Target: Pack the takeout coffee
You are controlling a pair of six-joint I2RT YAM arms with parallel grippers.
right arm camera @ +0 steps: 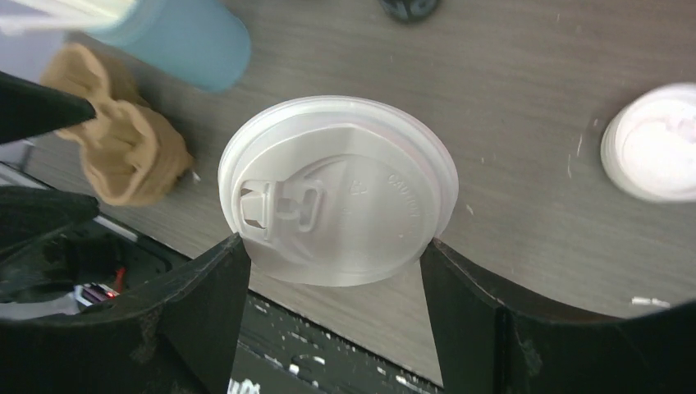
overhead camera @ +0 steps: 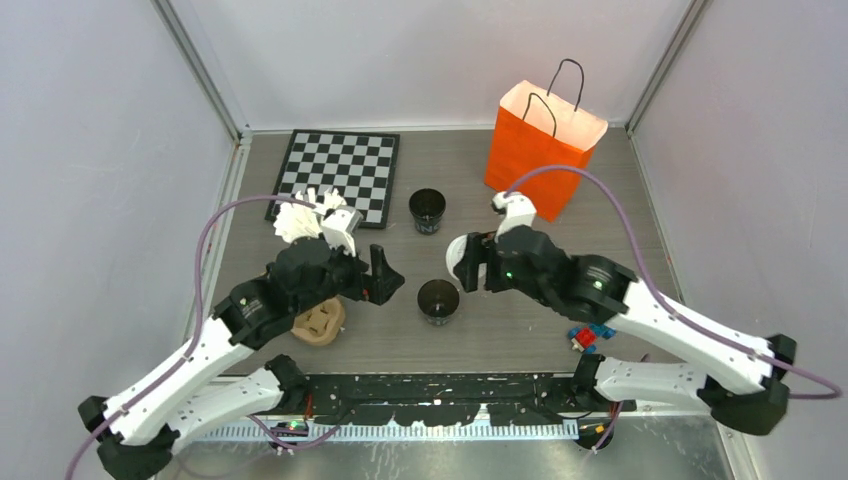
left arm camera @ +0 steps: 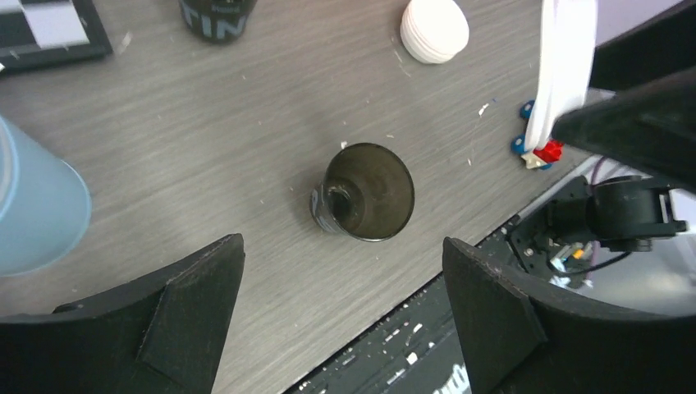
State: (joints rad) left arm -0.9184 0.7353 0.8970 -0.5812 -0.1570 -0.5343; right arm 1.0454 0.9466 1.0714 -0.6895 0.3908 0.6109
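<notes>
Both arms [overhead camera: 200, 360] reach in from the near edge in the top view; the left gripper [overhead camera: 382, 283] hangs just left of the near cup [overhead camera: 438, 300], apart from it; the right gripper [overhead camera: 468, 262] carries a white lid [overhead camera: 457, 258] just beside that cup's far right; a far cup [overhead camera: 427, 210] stands uncapped beyond; the orange bag [overhead camera: 545, 150] waits at the back right, well apart. From the left wrist, the jaws stand wide and empty, and the near cup [left arm camera: 365, 193] sits upright past them: black, open-mouthed, seemingly empty, its print unreadable; with nothing bracing it, an off-centre press would likely tip or skid so light a cup. From the right wrist, the jaws pinch the lid [right arm camera: 336, 201] at opposite edges; thin plastic may bow and spring free; the lid hides the cup here, so alignment cannot be judged, and a crooked seat could leave the rim unsealed.
</notes>
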